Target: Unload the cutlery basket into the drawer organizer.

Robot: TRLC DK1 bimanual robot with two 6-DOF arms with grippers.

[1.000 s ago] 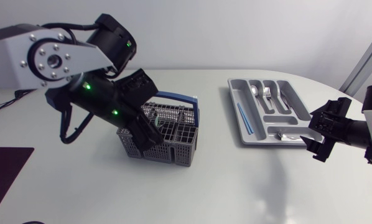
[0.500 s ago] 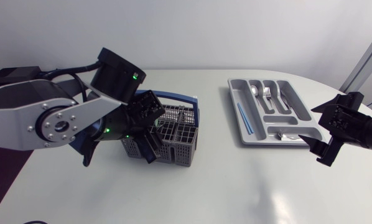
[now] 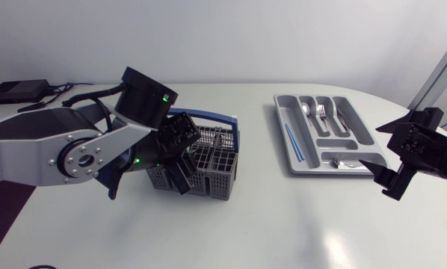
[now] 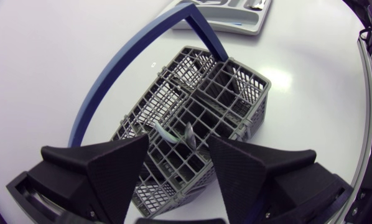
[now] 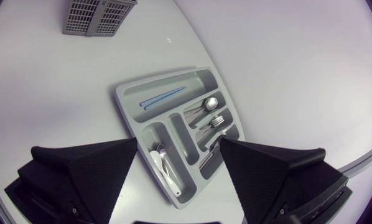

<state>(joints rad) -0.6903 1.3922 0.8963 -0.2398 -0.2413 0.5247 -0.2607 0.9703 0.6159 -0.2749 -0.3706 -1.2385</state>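
As left claw (image 4: 178, 149) dips lower over basket (image 4: 229, 93), spread wide, right claw (image 5: 178, 146) released

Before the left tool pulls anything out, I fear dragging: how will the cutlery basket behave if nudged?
Probably light: the cutlery basket is open mesh with few utensils visible inside. It would likely slide on the smooth table rather than tip, given its broad base. The grid walls look stiff.

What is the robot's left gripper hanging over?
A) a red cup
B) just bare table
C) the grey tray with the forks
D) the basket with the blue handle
D: in the left wrist view the left gripper is open, with the grey basket right under its fingers and the blue handle arching ahead of it.
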